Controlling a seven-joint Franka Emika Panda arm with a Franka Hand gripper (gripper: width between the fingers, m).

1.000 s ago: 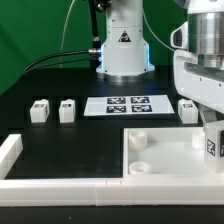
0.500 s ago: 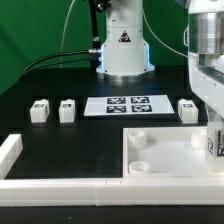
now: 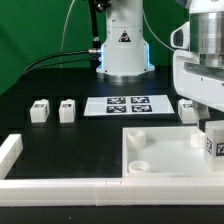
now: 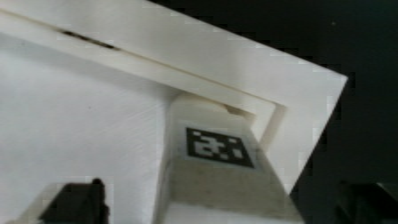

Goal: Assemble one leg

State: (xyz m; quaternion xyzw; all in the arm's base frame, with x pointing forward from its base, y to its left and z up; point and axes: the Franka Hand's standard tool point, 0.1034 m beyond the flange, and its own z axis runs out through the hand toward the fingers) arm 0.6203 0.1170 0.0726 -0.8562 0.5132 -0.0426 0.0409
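My gripper (image 3: 211,128) is at the exterior view's right, open around a white leg (image 3: 212,143) with a black-and-white tag, upright over the right part of the large white panel (image 3: 160,152). In the wrist view the leg (image 4: 222,150) runs between my dark fingers (image 4: 75,200) toward the inside corner of the panel's raised rim (image 4: 214,82). I cannot tell whether its far end touches the panel. Three more legs lie on the table: two at the left (image 3: 39,110) (image 3: 67,109) and one behind my gripper (image 3: 187,108).
The marker board (image 3: 128,105) lies in the middle at the back. The robot base (image 3: 123,50) stands behind it. A white rail (image 3: 60,185) runs along the front, with a short arm (image 3: 9,150) at the left.
My gripper opened around the leg. It sits almost where it was one second ago.
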